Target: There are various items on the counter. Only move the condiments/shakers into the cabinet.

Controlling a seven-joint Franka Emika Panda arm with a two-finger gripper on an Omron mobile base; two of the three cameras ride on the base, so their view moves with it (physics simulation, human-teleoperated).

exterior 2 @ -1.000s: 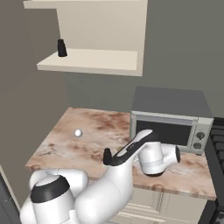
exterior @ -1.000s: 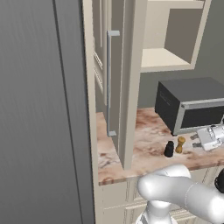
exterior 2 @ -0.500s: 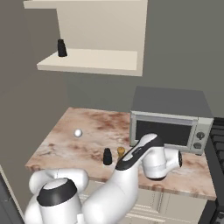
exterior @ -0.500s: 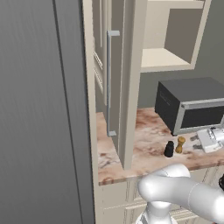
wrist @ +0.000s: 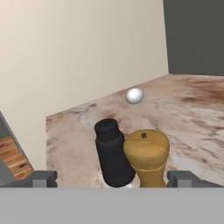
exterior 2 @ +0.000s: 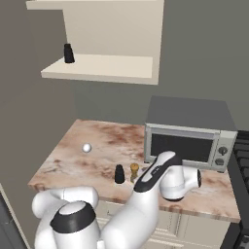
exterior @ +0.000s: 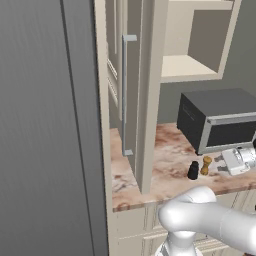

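The arm is lining up on the two shakers standing side by side near the front edge of the bench point(exterior 2: 73, 155), at the lower middle of the right base view: a black shaker point(exterior 2: 118, 174) and, just beside it, a golden-tan shaker point(exterior 2: 134, 171). In the hand view the claw point(wrist: 112, 179) is sitting low behind them with its fingertips point(wrist: 41, 178) spread wide at the bottom corners, both bottles standing between them and nothing gripped. Another black shaker point(exterior 2: 68, 53) is already standing on the shelf of the cabinet point(exterior 2: 102, 68) at the upper left. A small white ball point(exterior 2: 86, 147) is lying further back on the bench, left of the microwave point(exterior 2: 189, 141).

The step in hand looks like the approach to a grasp. Next the claw probably needs to centre on one bottle alone, likely the tan one, without knocking its neighbour.

Compared with a second ago, the forearm is swinging right, uncovering the shakers in the right base view.
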